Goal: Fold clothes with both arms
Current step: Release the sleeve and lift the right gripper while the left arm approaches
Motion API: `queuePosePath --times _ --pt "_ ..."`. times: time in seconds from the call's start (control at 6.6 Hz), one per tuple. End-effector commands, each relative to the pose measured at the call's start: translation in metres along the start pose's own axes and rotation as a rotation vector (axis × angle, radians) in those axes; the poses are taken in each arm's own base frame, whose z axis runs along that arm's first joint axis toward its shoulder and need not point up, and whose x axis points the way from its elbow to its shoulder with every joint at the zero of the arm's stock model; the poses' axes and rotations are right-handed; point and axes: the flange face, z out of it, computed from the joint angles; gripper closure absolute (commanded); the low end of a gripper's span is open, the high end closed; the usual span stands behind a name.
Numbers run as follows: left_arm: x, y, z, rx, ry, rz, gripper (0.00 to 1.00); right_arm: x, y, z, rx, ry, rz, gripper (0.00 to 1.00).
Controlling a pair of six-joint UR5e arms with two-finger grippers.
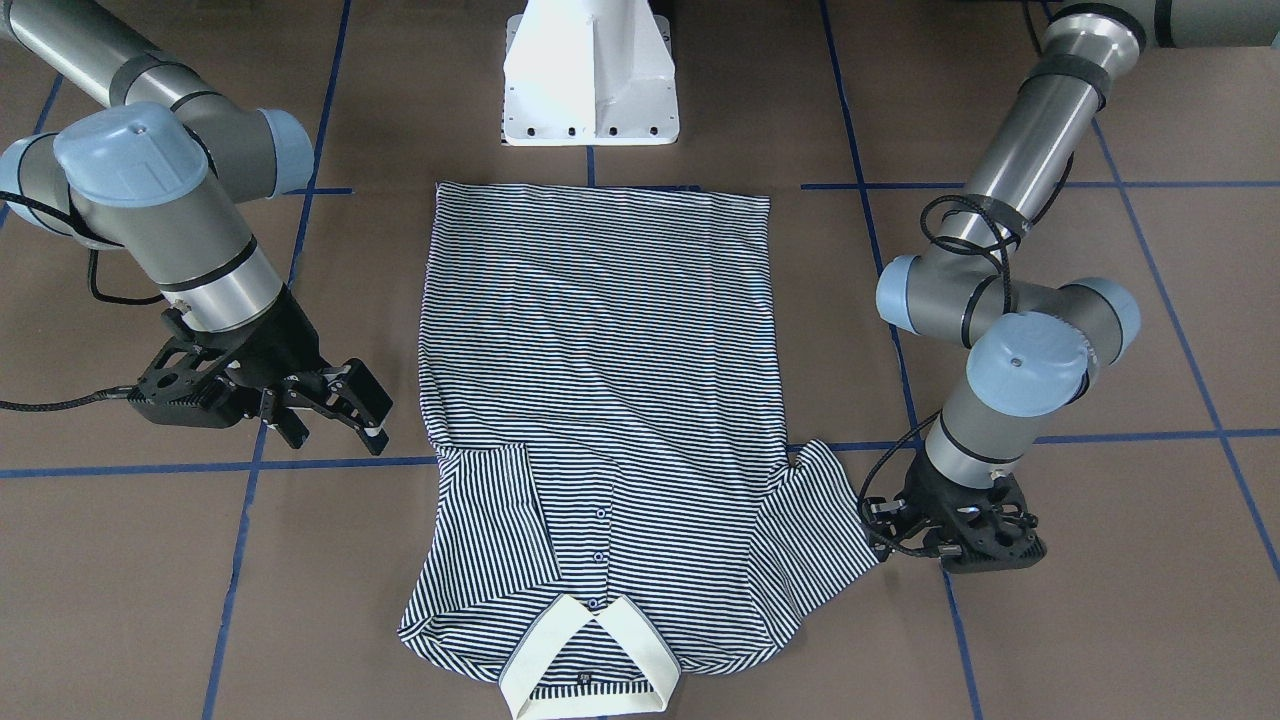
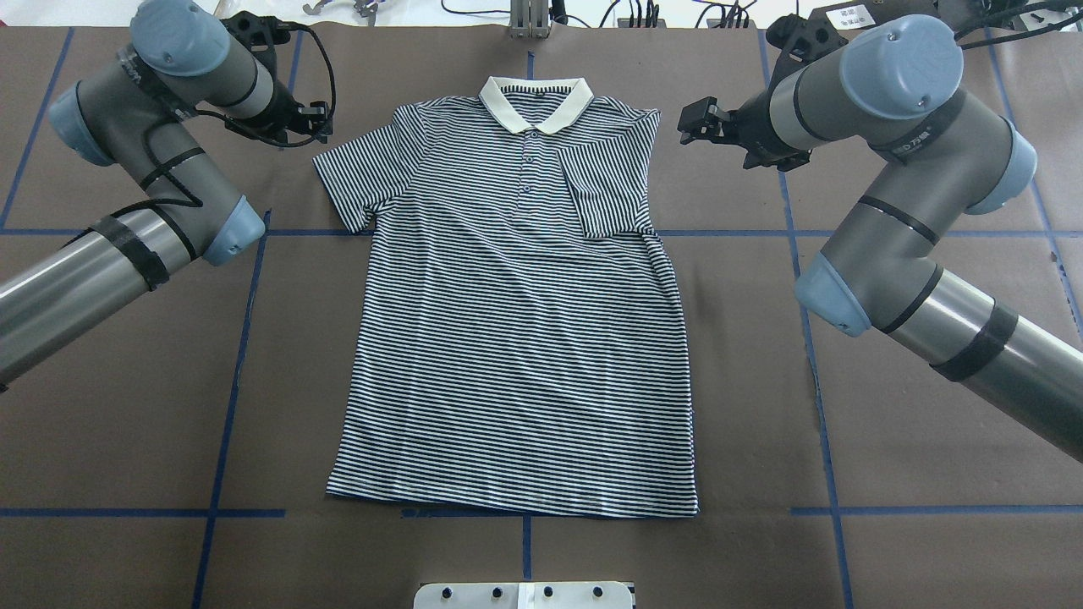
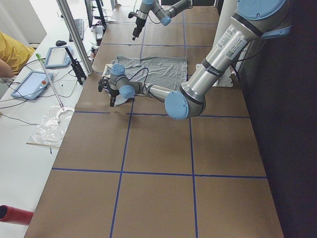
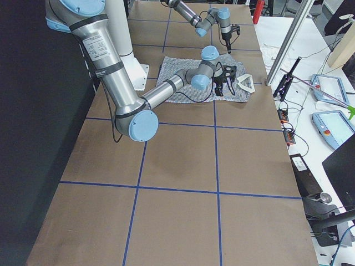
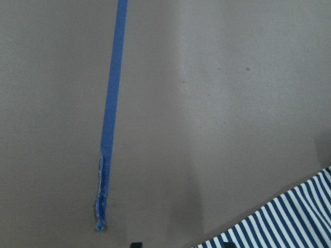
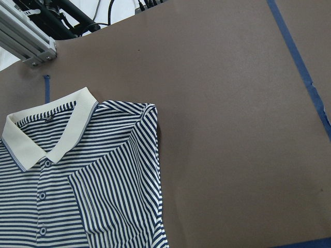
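Overhead exterior shows the shirt (image 2: 516,338) flat between both grippers, one sleeve (image 2: 605,190) folded in. Its other sleeve (image 2: 360,173) lies just beside the left gripper (image 2: 318,121); it is spread. The right gripper (image 2: 692,125) is spread, holding nothing. Best pinch the sleeve edge low, then lay it over smoothly

In the overhead view, bare brown desk (image 2: 110,423) is lying open at lower left and lower right of the striped navy-and-white polo shirt (image 2: 516,338); a white metal pedestal base (image 2: 525,595) is blocking the bottom centre.
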Motion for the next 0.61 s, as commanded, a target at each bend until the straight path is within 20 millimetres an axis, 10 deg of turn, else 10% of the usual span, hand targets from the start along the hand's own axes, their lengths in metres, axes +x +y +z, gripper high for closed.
queuePosePath --times 0.0,0.3,0.45 --pt "0.003 0.006 0.007 0.000 -0.002 0.008 0.48 -0.001 0.003 0.001 -0.004 -0.002 -0.003 0.00" --pt "0.009 0.004 0.005 0.001 0.005 0.009 1.00 -0.001 0.004 0.002 -0.006 0.000 -0.003 0.00" --pt "0.016 0.002 0.002 0.004 0.014 0.009 1.00 0.000 0.006 0.004 -0.009 0.004 -0.003 0.00"
